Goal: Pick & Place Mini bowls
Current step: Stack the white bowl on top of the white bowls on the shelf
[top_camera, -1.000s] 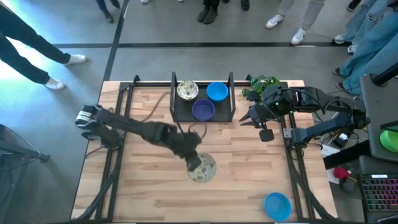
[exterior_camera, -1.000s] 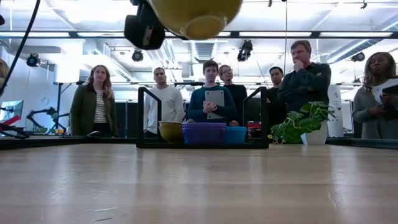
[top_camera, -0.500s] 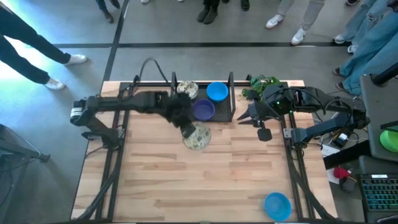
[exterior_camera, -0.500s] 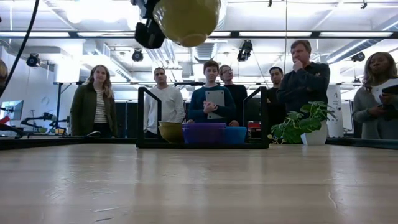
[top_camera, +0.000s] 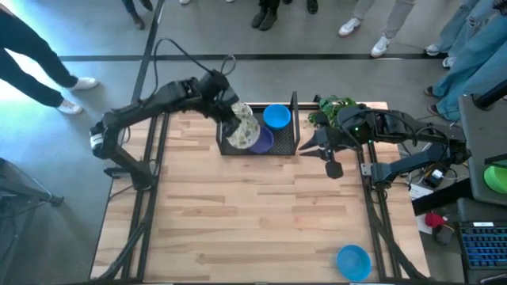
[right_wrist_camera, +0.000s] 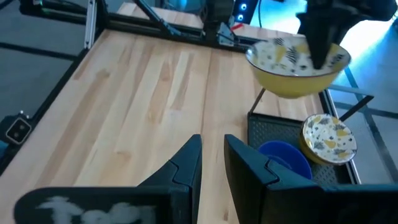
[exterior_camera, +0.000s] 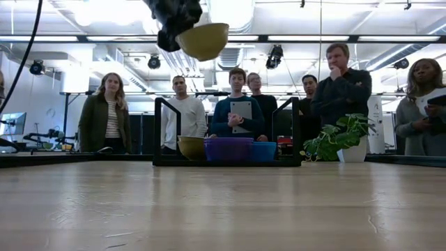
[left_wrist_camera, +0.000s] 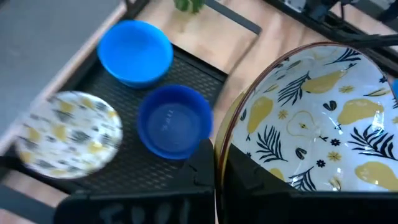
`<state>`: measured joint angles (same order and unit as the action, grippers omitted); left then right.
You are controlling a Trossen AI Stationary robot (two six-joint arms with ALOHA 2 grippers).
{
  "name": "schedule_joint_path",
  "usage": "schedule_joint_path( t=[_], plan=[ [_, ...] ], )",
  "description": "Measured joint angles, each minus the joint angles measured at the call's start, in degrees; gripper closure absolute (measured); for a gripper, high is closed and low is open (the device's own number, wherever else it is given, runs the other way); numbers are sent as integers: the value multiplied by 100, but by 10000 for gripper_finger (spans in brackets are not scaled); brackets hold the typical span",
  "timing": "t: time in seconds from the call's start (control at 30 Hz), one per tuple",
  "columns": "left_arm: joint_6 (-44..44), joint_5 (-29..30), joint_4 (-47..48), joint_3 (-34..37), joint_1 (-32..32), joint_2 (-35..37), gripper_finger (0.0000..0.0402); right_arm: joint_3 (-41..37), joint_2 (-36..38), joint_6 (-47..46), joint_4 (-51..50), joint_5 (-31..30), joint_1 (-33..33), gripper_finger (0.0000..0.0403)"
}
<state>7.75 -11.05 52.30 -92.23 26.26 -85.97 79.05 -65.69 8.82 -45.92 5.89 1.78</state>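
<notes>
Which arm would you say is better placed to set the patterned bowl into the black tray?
The left: its hand already holds the patterned bowl above the black tray, while the right hand waits empty beside the tray.

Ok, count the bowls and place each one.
5. One patterned bowl in the left gripper above the tray; in the tray a bright blue bowl, a purple bowl and a second patterned bowl; another blue bowl far off at the table's right edge. Right gripper waits beside it.

Held patterned bowl covers tray's cream bowl in high view, its rim cut off in left wrist view; left gripper fingers in view pinching it.
</notes>
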Motion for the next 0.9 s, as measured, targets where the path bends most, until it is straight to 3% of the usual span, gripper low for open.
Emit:
schedule_joint_path(
  t=[0.4,0.63,0.9],
  plan=[
    [-1713,324,-115,-100,848,-299,397,0,0,-289,300,-8,2,337],
    [-2535,352,121,-912,1203,-983,397,0,-2,-564,353,-483,4,337],
    [-3000,440,418,-1716,1303,-1764,397,0,-2,-591,353,-610,4,337]
  ],
)
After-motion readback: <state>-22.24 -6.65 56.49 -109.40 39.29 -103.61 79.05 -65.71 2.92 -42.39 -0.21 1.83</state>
